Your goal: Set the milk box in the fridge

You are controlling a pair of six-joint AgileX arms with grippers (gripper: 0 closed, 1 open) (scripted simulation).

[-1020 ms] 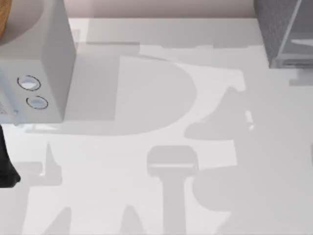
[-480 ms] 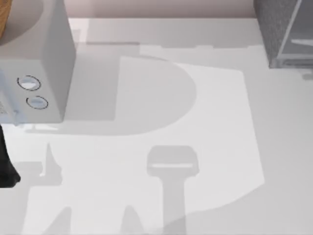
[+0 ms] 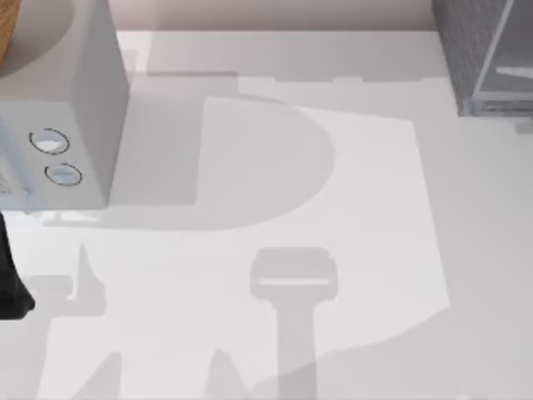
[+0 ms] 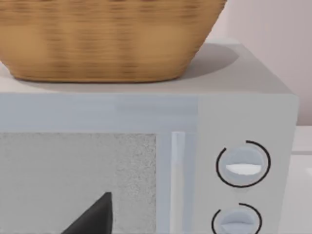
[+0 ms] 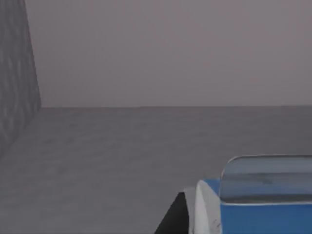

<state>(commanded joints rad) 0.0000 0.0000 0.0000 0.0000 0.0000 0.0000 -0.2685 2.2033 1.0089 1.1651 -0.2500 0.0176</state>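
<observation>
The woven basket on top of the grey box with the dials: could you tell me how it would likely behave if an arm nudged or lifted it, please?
The basket looks woven, so it is probably light and fairly stiff. Its base is narrower than its flaring body, so a push high up might tip it; a low push would more likely slide it across the smooth top of the dialled box. The weave should give fingers some grip.

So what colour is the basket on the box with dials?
Woven tan basket, clearest in left wrist view.

Matt white counter (image 3: 358, 208), smooth grey box (image 3: 83, 83) with glossy dials (image 4: 243, 164), woven wicker basket (image 4: 107, 39), speckled dark fridge (image 3: 466, 42) with pale metal frame, glossy blue carton (image 5: 263, 214).
</observation>
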